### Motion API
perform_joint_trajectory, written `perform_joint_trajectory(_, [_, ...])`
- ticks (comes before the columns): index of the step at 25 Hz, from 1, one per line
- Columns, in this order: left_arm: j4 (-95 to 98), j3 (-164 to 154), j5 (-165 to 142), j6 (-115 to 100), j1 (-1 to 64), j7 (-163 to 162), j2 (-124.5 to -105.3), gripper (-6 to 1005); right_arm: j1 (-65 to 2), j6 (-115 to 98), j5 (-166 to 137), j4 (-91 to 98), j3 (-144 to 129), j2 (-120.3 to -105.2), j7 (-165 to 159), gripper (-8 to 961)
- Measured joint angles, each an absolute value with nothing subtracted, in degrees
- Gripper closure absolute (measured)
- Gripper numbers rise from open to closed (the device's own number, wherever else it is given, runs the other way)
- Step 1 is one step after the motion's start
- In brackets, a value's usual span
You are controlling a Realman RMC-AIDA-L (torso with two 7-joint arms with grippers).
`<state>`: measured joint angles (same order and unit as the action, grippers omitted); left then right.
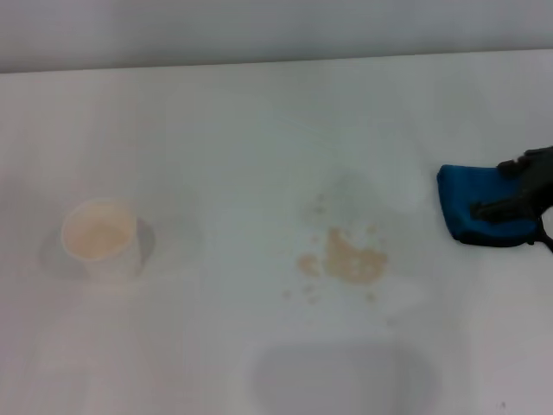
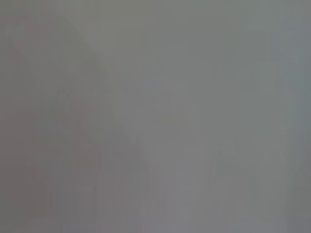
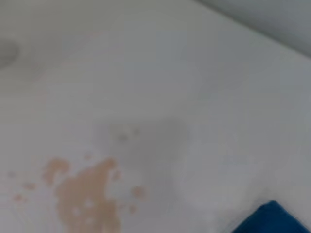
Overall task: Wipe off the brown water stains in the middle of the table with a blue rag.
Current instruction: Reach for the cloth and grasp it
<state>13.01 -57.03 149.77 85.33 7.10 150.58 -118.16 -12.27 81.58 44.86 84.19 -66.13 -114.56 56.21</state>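
The right gripper point(image 1: 518, 192) is open above the blue rag point(image 1: 471, 207) at the right side of the table point(image 1: 259, 130), near the brown water stains point(image 1: 350, 259) in the middle, which are not wiped yet.

You've got a plain white table point(image 1: 259, 121) here: white cup point(image 1: 102, 239) sitting on the left, brown water stains point(image 1: 350, 259) mid-table, blue rag point(image 1: 475, 206) off to the right.
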Motion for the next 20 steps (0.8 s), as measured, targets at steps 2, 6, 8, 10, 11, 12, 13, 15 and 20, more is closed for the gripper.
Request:
perform_joint_trajectory(2, [13.01,-57.04,149.86,85.33,6.92,150.47,-118.2,153,-14.59,83.74,41.42,84.58,-67.92,-114.6,52.35,84])
perform_joint_trajectory(6, [13.01,-57.04,149.91,85.33,6.84,150.41,-118.23,153,-17.81,86.64,35.07,84.04,-72.22,-114.72,46.05,96])
perform_joint_trajectory(8, [12.99,-57.04,149.92,85.33,6.8,150.41,-118.22,153,-18.68,86.6,31.85,83.83,-75.26,-114.75,43.02,104])
perform_joint_trajectory(10, [12.81,-57.05,149.94,85.33,6.77,150.4,-118.17,153,-19.95,86.54,29.82,83.09,-78.25,-114.84,40.56,112])
perform_joint_trajectory(11, [12.72,-57.04,149.95,85.33,6.76,150.4,-118.13,153,-20.56,86.45,29.0,82.6,-79.75,-114.91,39.4,115])
perform_joint_trajectory(12, [12.64,-57.04,149.95,85.33,6.76,150.39,-118.08,153,-21.21,86.14,28.05,82.2,-81.15,-114.95,38.21,119])
perform_joint_trajectory(13, [12.6,-57.05,149.95,85.3,6.76,150.39,-118.06,153,-21.75,85.73,27.19,81.81,-82.48,-115.0,37.12,123])
perform_joint_trajectory(15, [12.58,-57.05,149.95,85.08,6.77,150.4,-118.11,153,-22.79,84.4,25.06,80.88,-84.83,-115.16,35.25,131])
perform_joint_trajectory(20, [12.51,-57.04,149.95,84.7,6.76,150.71,-118.21,153,-25.48,82.09,23.2,76.25,-86.34,-115.48,33.38,157])
